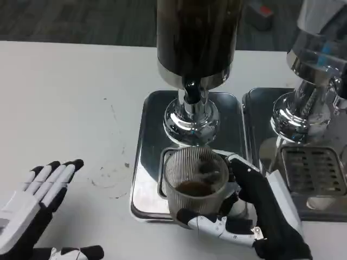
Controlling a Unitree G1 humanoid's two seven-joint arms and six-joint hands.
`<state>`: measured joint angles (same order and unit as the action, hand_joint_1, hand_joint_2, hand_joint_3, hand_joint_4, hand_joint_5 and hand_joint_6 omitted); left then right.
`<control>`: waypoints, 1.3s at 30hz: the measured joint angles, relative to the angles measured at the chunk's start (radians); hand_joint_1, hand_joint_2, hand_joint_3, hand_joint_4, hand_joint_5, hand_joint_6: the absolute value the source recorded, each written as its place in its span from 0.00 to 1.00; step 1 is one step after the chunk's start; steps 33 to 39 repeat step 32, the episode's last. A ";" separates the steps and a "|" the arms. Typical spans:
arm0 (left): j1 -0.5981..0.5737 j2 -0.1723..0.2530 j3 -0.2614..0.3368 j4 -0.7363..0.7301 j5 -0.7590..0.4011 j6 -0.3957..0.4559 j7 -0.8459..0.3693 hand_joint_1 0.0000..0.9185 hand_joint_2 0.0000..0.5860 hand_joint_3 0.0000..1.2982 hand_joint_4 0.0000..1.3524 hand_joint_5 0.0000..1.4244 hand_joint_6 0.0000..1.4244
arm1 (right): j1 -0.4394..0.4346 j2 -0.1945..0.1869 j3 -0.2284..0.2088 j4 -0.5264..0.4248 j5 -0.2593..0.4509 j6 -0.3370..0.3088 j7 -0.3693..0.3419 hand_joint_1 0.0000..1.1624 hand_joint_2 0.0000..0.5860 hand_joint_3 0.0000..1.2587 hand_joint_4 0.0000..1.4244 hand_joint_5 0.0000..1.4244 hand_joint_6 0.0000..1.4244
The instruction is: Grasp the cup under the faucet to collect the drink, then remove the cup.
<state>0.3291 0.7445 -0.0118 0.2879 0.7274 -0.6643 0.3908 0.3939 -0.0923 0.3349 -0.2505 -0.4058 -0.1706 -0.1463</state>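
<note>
A ribbed clear cup (195, 187) with a little dark drink at its bottom is held up over the front of the silver drip tray (149, 141), just in front of the black faucet (190, 91) of the dark drink dispenser (198, 38). My right hand (260, 208) grips the cup from its right side, with the thumb wrapped across the lower front. My left hand (38, 203) hovers at the lower left over the white table, fingers spread and holding nothing, well apart from the cup.
A second dispenser (312, 70) with its own tray and grating (312, 170) stands at the right, close to my right forearm. The white table (65, 108) stretches to the left with faint marks.
</note>
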 measured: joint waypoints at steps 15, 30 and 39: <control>0.013 -0.001 0.000 -0.013 0.000 0.004 0.000 0.00 0.00 0.00 0.00 0.00 0.00 | 0.008 0.000 0.000 -0.024 0.000 0.000 0.001 0.78 0.39 0.37 0.44 0.52 0.67; -0.012 -0.001 -0.002 -0.012 -0.005 0.004 0.000 0.00 0.00 0.00 0.00 0.00 0.00 | 0.014 0.002 -0.009 -0.024 0.005 0.000 0.002 0.78 0.39 0.37 0.44 0.52 0.67; -0.012 -0.003 -0.004 -0.012 -0.007 0.004 0.000 0.00 0.00 0.00 0.00 0.00 0.00 | 0.014 0.003 -0.009 -0.024 0.005 0.000 0.002 0.78 0.39 0.37 0.44 0.52 0.67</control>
